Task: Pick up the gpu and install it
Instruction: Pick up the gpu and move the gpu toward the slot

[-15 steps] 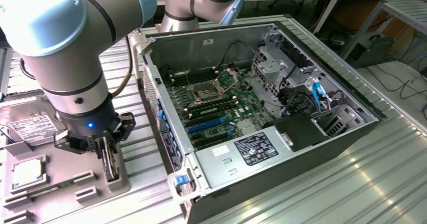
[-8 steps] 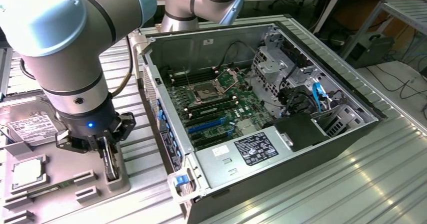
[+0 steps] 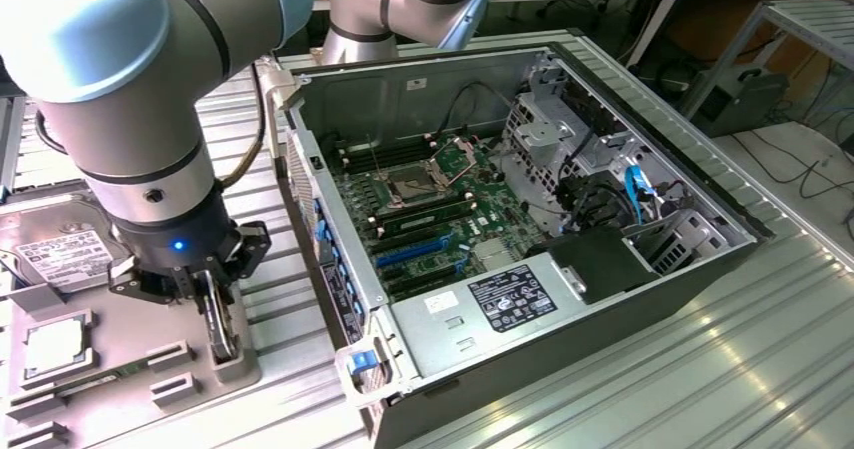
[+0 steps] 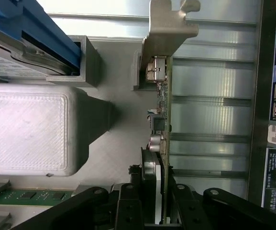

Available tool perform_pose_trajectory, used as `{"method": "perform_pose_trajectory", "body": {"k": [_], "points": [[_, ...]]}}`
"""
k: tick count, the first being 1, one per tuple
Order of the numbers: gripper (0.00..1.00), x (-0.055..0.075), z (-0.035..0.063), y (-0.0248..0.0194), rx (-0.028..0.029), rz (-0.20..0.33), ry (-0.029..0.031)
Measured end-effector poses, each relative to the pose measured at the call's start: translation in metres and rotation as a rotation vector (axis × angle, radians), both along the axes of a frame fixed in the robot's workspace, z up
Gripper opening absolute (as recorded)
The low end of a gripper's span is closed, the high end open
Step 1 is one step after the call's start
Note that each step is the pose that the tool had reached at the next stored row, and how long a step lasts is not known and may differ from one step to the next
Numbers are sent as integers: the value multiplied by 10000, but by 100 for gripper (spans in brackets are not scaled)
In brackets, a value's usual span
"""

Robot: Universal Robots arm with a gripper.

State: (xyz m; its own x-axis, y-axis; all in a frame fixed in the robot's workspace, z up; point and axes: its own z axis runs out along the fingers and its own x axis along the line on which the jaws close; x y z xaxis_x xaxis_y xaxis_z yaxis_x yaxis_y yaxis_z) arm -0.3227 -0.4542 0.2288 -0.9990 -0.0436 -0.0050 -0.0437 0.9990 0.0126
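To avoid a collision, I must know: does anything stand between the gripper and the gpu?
Nothing visible does: the gripper straddles the gpu, one finger against each face, where the card stands on edge in the gray fixture.

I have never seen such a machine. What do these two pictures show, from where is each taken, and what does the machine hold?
The large grey machine is a robot arm; the grasping part at its end is the pincer. One picture comes from a camera off the arm, the other from a camera on its wrist. On the metal table lies an open computer case with its green motherboard showing. At the exterior view's left, a grey holder carries a hard drive and a small square chip. The pincer appears closed on the gpu, a thin card standing on edge in the holder, with a silvery bracket at one end.
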Motion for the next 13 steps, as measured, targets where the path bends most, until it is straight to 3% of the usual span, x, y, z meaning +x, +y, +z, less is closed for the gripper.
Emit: {"method": "perform_pose_trajectory", "body": {"k": [2, 3, 13], "points": [[28, 0, 27, 0, -1, 0, 1], [28, 0, 122, 0, -1, -1, 1], [28, 0, 157, 0, 2, -1, -1]]}}
